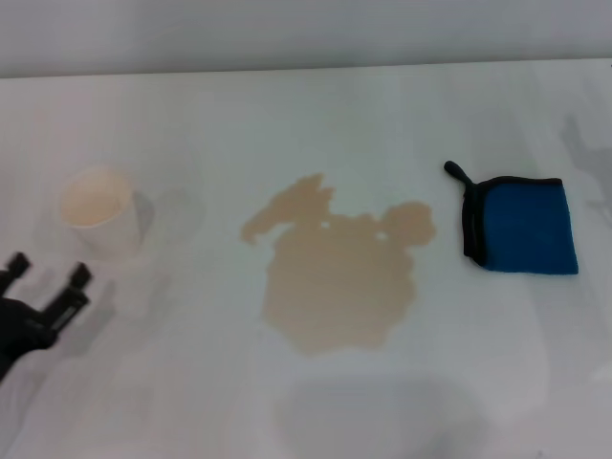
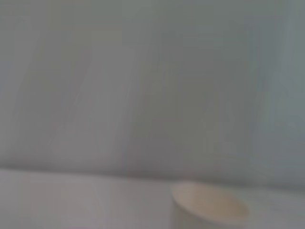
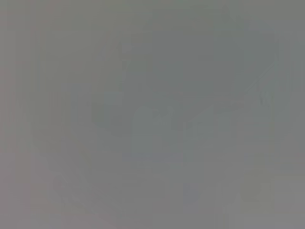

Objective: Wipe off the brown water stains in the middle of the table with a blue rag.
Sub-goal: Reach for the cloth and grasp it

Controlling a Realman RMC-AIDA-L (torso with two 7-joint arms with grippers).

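My left jaws sit at the lower left of the head view, fingers spread apart and clamped on nothing, just below one white paper cup that stands upright near the left edge. I judge they wait there only because the job belongs to the other side. My right jaws are not in any view, so I cannot tell their state.

The brown water stains form one lobed tan puddle in the middle of the counter, untouched. One blue rag lies flat and folded at right of centre, well apart from the puddle, its black trim and loop facing the stain. Lying there, it seems placed for my right arm to pick up, a step not yet begun.
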